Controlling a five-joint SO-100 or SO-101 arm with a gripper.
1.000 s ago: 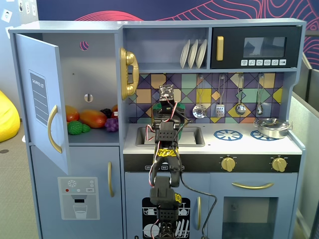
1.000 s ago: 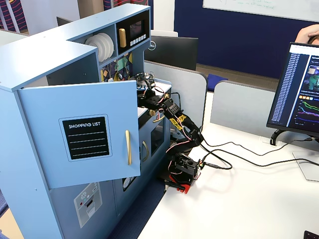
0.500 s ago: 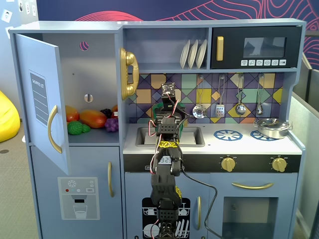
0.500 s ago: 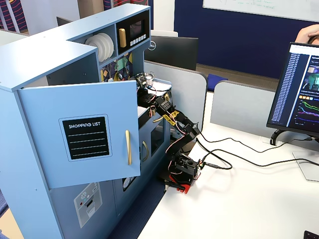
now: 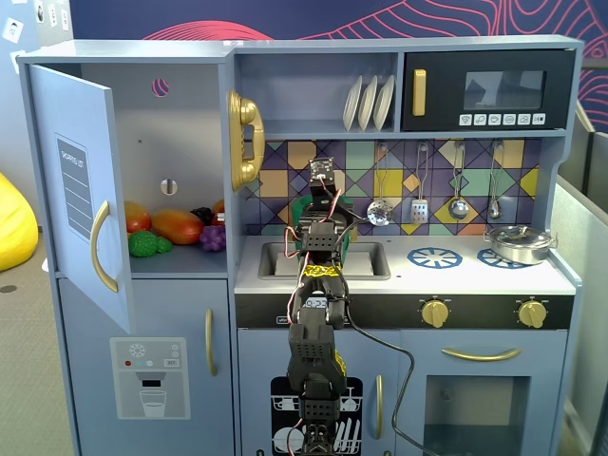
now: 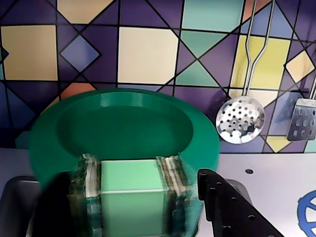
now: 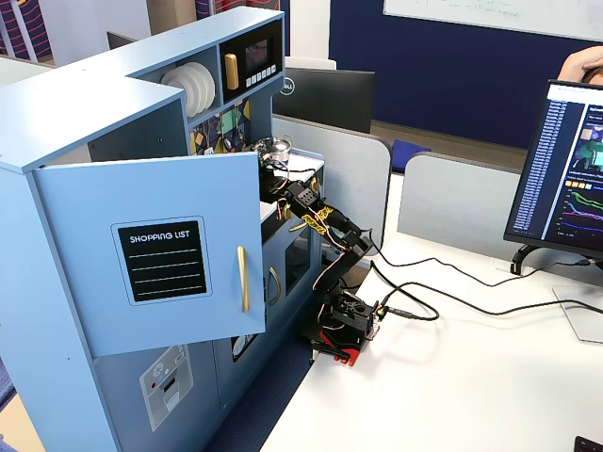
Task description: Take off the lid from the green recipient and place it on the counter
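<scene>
The lid [image 6: 123, 126] fills the wrist view, its pale knob [image 6: 132, 190] clamped between the end effector's [image 6: 132, 197] fingers, so it can be lifted clear. It sits over the sink [image 5: 372, 258] near the tabletop's [image 5: 475, 275] back-left corner; the green recipient [image 5: 306, 211] is mostly hidden by the arm.

Around me: navy wall [image 5: 380, 19] with pink wavy lines upper frame, yellow beanbag [image 5: 14, 223] far left, white desk [image 7: 452, 377], grey partitions [image 7: 471, 202].

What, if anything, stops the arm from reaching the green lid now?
Probably nothing, so yes. In the wrist view the green lid is already held by its knob between the fingers; the hanging skimmer is off to the right.
</scene>
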